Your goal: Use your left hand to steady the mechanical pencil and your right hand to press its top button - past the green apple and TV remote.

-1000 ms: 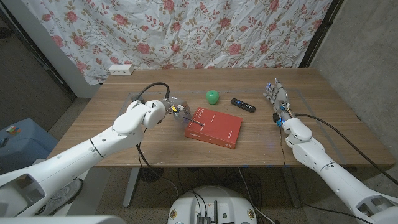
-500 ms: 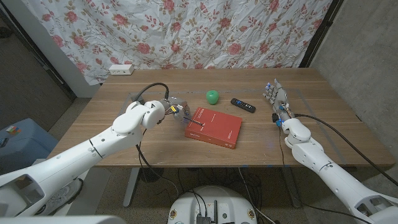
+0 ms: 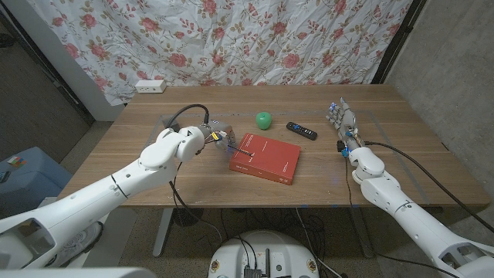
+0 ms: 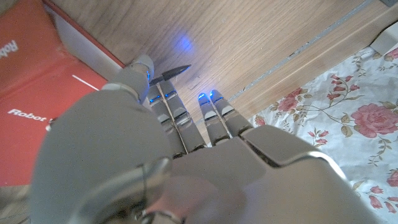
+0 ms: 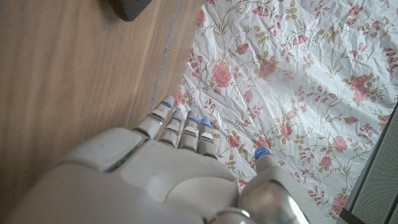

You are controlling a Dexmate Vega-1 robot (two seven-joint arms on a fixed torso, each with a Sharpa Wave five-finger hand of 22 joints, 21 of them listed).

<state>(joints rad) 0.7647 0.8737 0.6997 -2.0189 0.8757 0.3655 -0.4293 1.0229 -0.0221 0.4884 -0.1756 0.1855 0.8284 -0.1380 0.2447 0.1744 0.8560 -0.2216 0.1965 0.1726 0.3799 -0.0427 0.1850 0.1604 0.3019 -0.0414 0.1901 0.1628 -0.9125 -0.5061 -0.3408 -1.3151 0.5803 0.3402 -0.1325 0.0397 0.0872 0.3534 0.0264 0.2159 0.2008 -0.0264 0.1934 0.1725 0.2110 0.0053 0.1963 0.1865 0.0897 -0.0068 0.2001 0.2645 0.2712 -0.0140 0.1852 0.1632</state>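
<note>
even, soft indoor light, faint shadows; wrist views blur up close, blue glow on fingers point(image 4: 211, 109)

Head view. A book point(image 3: 265, 157) lies at the centre of the table point(image 3: 139, 139). Above it sit the apple point(image 3: 264, 120) and, to the right, the TV remote point(image 3: 302, 130). The left hand point(image 3: 218, 136) is just left of the book; the right hand point(image 3: 343, 122) is right of the remote. A power strip point(image 3: 150, 86) lies at upper left.

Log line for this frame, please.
left hand: holds mechanical pencil beside red book | right hand: open, away from pencil | button: not pressed
</note>
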